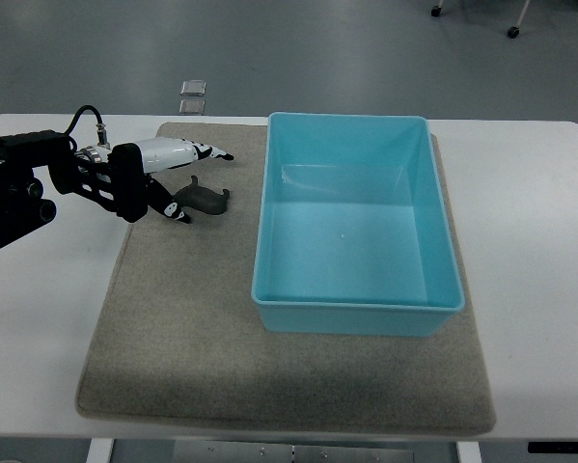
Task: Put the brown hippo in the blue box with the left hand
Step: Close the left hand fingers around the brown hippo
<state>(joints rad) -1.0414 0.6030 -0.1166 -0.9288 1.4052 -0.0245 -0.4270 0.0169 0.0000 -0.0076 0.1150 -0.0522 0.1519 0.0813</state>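
1. The brown hippo (205,200) lay on the grey mat (173,328), just left of the blue box (356,313).
2. The left hand (173,174) hovered at the hippo, fingers spread, gripping nothing.

One blue box (357,224) sits as the landmark. One grey mat (173,328) lies under it, and one white table (530,231) lies under both. Left of the box there is one brown hippo (204,200) and one robot hand, the left hand (178,174). Beyond the box's far left corner, two small clear items (193,95) rest on the floor. Far beyond its right side, two caster wheels (511,32) show.
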